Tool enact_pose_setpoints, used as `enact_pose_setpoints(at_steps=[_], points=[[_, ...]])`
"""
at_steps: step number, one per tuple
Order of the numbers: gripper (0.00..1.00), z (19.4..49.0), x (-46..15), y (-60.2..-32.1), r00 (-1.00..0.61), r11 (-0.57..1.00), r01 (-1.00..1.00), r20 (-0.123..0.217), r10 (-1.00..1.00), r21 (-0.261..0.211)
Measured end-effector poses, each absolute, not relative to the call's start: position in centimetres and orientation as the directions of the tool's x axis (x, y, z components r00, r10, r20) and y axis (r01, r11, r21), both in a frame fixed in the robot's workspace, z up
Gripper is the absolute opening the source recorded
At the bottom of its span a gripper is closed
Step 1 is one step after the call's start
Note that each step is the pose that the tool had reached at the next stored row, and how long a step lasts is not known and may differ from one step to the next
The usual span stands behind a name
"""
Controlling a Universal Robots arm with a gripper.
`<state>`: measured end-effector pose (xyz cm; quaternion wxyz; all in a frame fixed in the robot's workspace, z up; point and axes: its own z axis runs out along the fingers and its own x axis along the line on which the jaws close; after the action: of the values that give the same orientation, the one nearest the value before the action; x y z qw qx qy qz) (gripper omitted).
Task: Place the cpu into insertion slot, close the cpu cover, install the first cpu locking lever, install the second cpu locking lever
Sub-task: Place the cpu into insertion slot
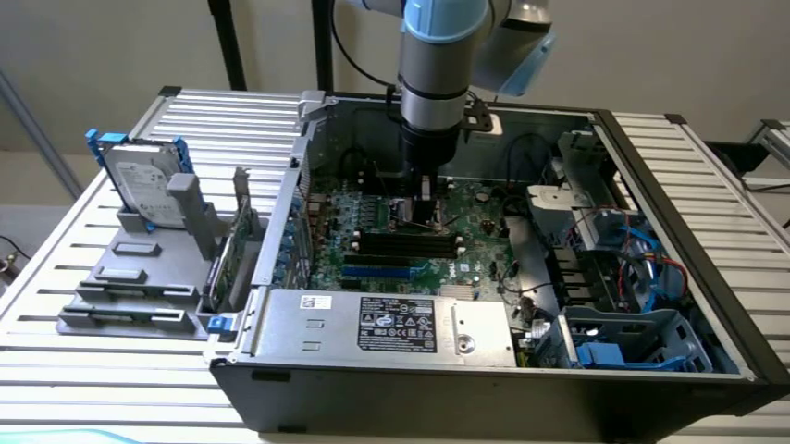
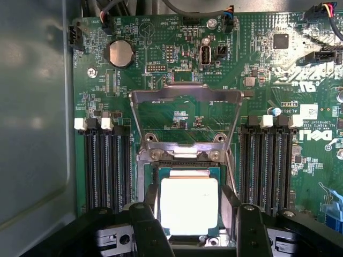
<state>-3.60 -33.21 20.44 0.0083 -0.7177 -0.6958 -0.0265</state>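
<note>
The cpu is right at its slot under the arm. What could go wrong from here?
1. The cpu lies at the slot; if it is slightly skewed, it might not seat flat and could damage the contacts.
2. The cover stands open right behind the slot; the gripper, close around the cpu, could knock it when it moves.
3. The memory slots flank the slot closely, leaving little room for sideways error.

Shiny metal cpu (image 2: 188,206), silvery cpu cover (image 2: 182,95)
</note>
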Motion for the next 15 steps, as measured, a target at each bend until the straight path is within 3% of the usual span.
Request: enact_pose_setpoints(at_steps=[15], points=[[0.55, 20.1, -3.65, -32.9, 0.03, -0.031, 0.999, 0.034, 0.999, 0.025]])
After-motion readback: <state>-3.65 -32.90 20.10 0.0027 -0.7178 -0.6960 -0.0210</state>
